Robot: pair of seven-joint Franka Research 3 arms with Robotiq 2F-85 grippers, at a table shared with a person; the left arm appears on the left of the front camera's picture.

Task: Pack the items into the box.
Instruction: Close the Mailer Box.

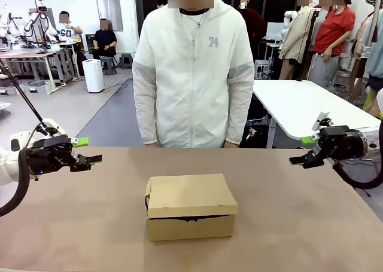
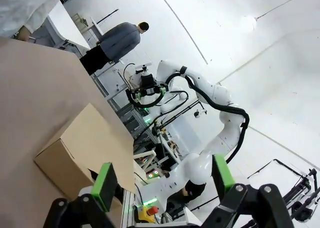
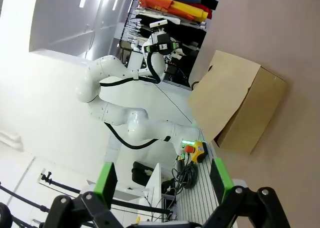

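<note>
1. Left gripper (image 1: pixel 90 161) hovered at the frame's left edge, jaws apart, empty; right gripper (image 1: pixel 302 159) mirrored it at the right edge, also parted and empty.
2. Cardboard box (image 1: pixel 190 207) sat at lower centre of the table (image 1: pixel 311 224), flap lid down, a dark gap along its front seam.
3. No loose items lay on the table; packing judged finished or nearly so, contents unverifiable.
4. Person (image 1: pixel 192 69) stood behind, at upper centre.

light: bright, even | shadows: soft | wrist views: edges warped, perhaps overexposed
</note>
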